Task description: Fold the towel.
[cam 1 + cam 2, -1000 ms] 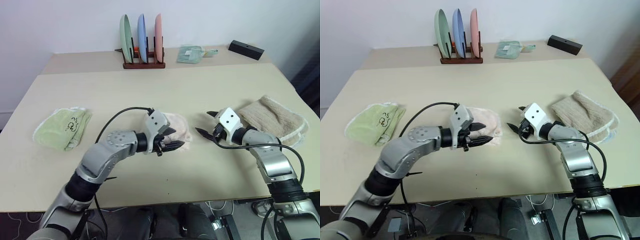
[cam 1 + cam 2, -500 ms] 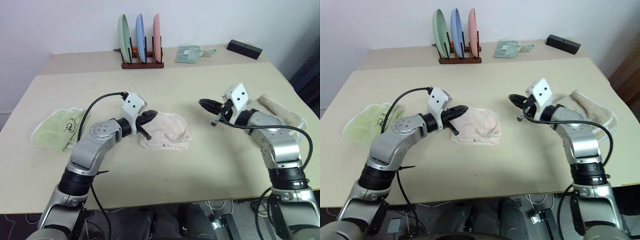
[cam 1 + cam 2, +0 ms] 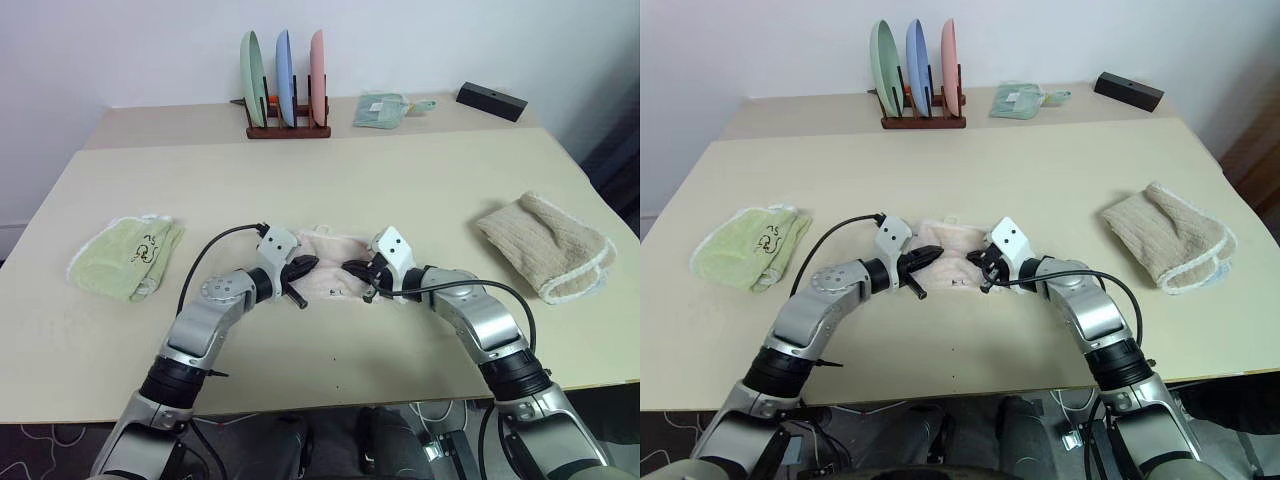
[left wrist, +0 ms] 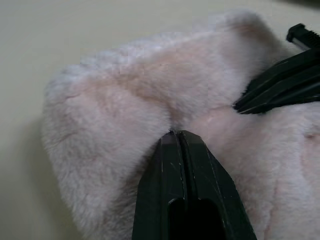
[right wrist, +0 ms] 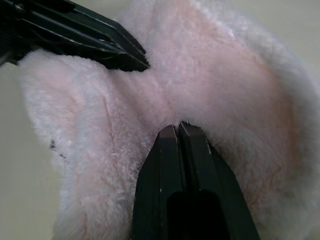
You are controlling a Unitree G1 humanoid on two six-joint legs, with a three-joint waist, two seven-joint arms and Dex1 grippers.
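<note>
The towel (image 3: pixel 329 247) is a pale pink terry bundle lying folded in the middle of the table, with a small dark mark (image 5: pixel 52 145) near its front edge. My left gripper (image 3: pixel 307 264) is shut, and its joined tips press into a crease on the towel's left side (image 4: pixel 125 85). From the other side my right gripper (image 3: pixel 351 267) is also shut, its tips dug into the pile (image 5: pixel 215 75). The two sets of tips point at each other, a short way apart. No fabric shows between either pair of fingers.
A light green towel (image 3: pixel 125 255) lies at the left and a beige towel (image 3: pixel 545 245) at the right. On the back table stand a rack of plates (image 3: pixel 287 75), a small green cloth (image 3: pixel 380 108) and a black box (image 3: pixel 492 99).
Both grippers were open a second ago and have shut. From raised places, they came down onto the towel, the right one moving inward and the left one outward.
</note>
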